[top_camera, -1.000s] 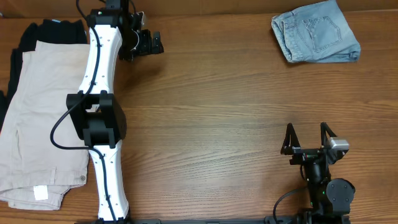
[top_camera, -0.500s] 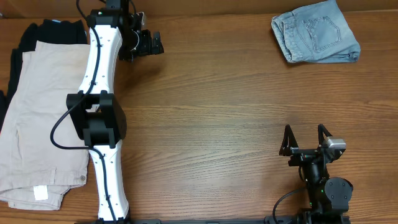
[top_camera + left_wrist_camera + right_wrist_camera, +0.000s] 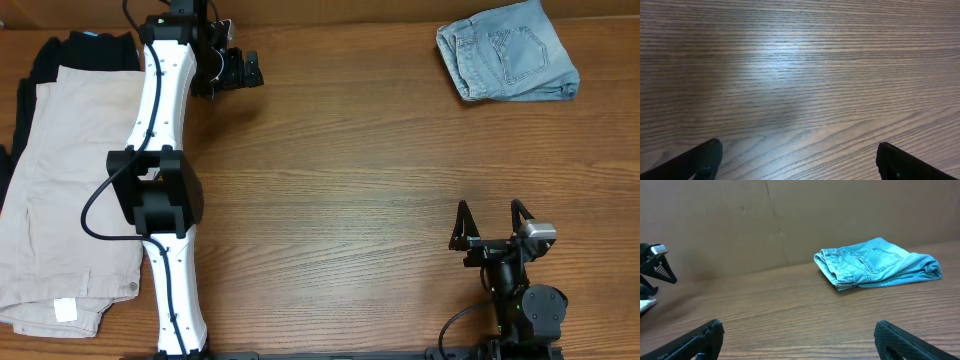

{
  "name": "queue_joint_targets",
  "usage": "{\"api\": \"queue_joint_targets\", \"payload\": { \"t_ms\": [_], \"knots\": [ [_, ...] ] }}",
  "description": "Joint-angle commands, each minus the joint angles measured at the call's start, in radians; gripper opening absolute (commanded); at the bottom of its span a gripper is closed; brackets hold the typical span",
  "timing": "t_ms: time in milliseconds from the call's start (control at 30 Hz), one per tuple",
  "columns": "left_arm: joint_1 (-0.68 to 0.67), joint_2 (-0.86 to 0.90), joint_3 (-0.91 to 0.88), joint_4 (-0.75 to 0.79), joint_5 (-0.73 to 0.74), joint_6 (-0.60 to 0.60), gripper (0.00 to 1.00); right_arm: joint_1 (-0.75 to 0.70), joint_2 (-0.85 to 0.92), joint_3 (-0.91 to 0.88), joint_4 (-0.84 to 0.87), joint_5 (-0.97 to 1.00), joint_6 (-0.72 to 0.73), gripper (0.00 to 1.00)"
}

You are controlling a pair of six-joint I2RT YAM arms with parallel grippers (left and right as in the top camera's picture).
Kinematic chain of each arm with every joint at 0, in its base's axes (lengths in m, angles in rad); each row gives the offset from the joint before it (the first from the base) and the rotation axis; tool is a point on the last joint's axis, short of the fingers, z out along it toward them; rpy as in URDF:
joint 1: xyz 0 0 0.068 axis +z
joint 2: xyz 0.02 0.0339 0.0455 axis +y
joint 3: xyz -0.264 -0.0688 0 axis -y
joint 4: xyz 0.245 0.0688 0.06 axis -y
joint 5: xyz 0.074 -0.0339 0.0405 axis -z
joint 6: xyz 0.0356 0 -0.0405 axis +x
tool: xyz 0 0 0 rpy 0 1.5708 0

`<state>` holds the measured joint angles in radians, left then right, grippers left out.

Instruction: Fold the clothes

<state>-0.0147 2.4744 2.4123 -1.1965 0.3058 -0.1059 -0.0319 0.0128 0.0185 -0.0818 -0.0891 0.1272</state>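
Right jaws sit at 5 o'clock by the near edge, spread wide with nothing in them. The worktop (image 3: pixel 340 170) is brown with a fine wood grain (a bit shiny, going by the glare in the left wrist view). Soft beige trousers (image 3: pixel 70 190) lie flat at 9 o'clock over a black garment (image 3: pixel 85 48). Left jaws hover at 11 o'clock, also wide and empty. The shorts (image 3: pixel 508 52), faded light-blue denim in a chunky bundle with the stitched pocket up, lie at 1 o'clock, well apart from both jaws. There's a plain brown wall (image 3: pixel 715 225) behind them.

Beige trousers (image 3: pixel 70 190) over blk garment (image 3: pixel 90 45), far L of wood table (image 3: pixel 350 180).
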Motion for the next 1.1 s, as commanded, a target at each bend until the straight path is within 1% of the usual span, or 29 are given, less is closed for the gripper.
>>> {"api": "queue_joint_targets", "payload": {
  "t_ms": [0,100,200,300,367,400,433,467,500,567,600,700,733,900,933,1033,1067],
  "knots": [
    [-0.009,0.005,0.013,0.000,-0.003,-0.006,1.00,0.006,-0.010,-0.011,0.006,0.002,0.003,1.00],
    [-0.015,-0.008,0.013,-0.003,-0.003,-0.006,1.00,0.006,-0.010,-0.011,0.006,0.002,0.003,1.00],
    [-0.021,-0.061,0.008,-0.003,-0.002,-0.006,1.00,0.006,-0.010,-0.011,0.006,0.002,0.003,1.00],
    [-0.023,-0.185,-0.047,0.001,-0.003,-0.006,1.00,0.006,-0.010,-0.011,0.006,0.002,0.003,1.00],
    [-0.023,-0.303,-0.153,0.034,-0.002,-0.006,1.00,0.006,-0.010,-0.011,0.006,0.002,0.003,1.00],
    [-0.023,-0.418,-0.280,0.086,-0.003,-0.005,1.00,0.006,-0.010,-0.011,0.006,0.002,0.003,1.00],
    [-0.023,-0.459,-0.333,0.105,-0.007,-0.003,1.00,0.006,-0.010,-0.011,0.006,0.002,0.003,1.00],
    [-0.022,-0.541,-0.428,0.129,-0.015,-0.003,1.00,0.006,-0.010,-0.011,0.006,0.002,0.003,1.00],
    [-0.017,-0.640,-0.550,0.147,-0.038,0.001,1.00,0.006,-0.010,-0.011,0.006,0.002,0.003,1.00],
    [-0.001,-0.777,-0.729,0.227,-0.129,0.008,1.00,0.006,-0.010,-0.011,0.006,0.002,0.003,1.00],
    [0.016,-0.872,-0.868,0.326,-0.153,0.008,1.00,0.006,-0.010,-0.011,0.006,0.002,0.003,1.00],
    [0.045,-1.036,-1.147,0.569,-0.160,0.017,1.00,0.006,-0.010,-0.011,0.006,0.002,0.003,1.00],
    [0.058,-1.118,-1.297,0.699,-0.160,0.021,1.00,0.006,-0.010,-0.011,0.006,0.002,0.003,1.00],
    [0.095,-1.373,-1.730,1.062,-0.159,0.024,1.00,0.006,-0.010,-0.011,0.006,0.002,0.003,1.00],
    [0.105,-1.466,-1.866,1.184,-0.159,0.024,1.00,0.006,-0.010,-0.011,0.006,0.002,0.003,1.00],
    [0.106,-1.590,-2.065,1.390,-0.159,0.024,1.00,0.006,-0.010,-0.011,0.006,0.002,0.003,1.00],
    [0.106,-1.656,-2.153,1.472,-0.159,0.029,1.00,0.006,-0.010,-0.011,0.006,0.002,0.003,1.00]
  ]
}}
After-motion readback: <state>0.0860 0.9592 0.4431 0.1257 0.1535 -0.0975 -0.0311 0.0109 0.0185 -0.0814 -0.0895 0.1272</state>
